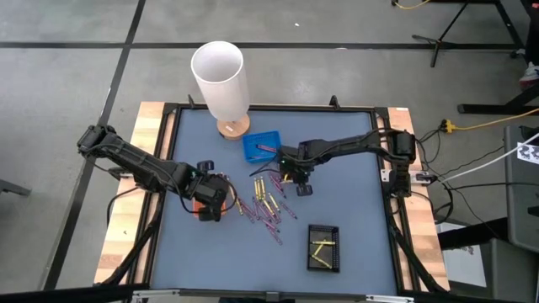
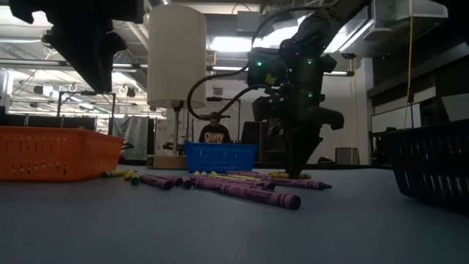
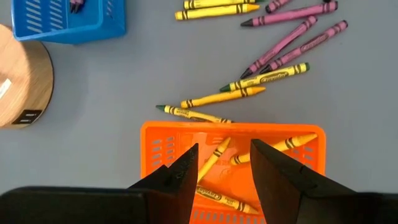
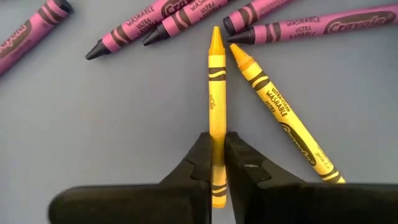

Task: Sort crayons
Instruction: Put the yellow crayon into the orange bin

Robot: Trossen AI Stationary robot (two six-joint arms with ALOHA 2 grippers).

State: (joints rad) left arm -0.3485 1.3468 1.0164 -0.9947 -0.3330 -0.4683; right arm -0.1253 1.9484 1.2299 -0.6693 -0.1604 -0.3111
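Several yellow, orange-gold and purple crayons (image 1: 268, 209) lie loose on the blue-grey mat in the middle of the table. My right gripper (image 4: 216, 163) stands over the pile's far right end (image 1: 296, 179), pointing down, shut on a yellow crayon (image 4: 216, 87). A second yellow crayon (image 4: 283, 118) lies beside it, and purple ones (image 4: 186, 15) lie just beyond its tip. My left gripper (image 3: 224, 165) hangs open above the orange tray (image 3: 155, 144), which holds a few yellow-orange crayons (image 3: 214, 158). My right gripper pinches the yellow crayon's two long sides (image 4: 217, 144) between its two fingers, in the half toward the blunt end, which pokes out behind the fingers (image 4: 217, 198). The fingers come from above, pointing down. The crayon lies level at the mat (image 2: 299, 174), pointed tip away from the wrist.
A blue tray (image 1: 261, 146) with a purple crayon stands at the far middle, beside a white lamp shade (image 1: 221, 76) on a round wooden base (image 1: 233, 128). A black tray (image 1: 323, 247) with yellow crayons sits near the front right. Bare mat lies at the front left.
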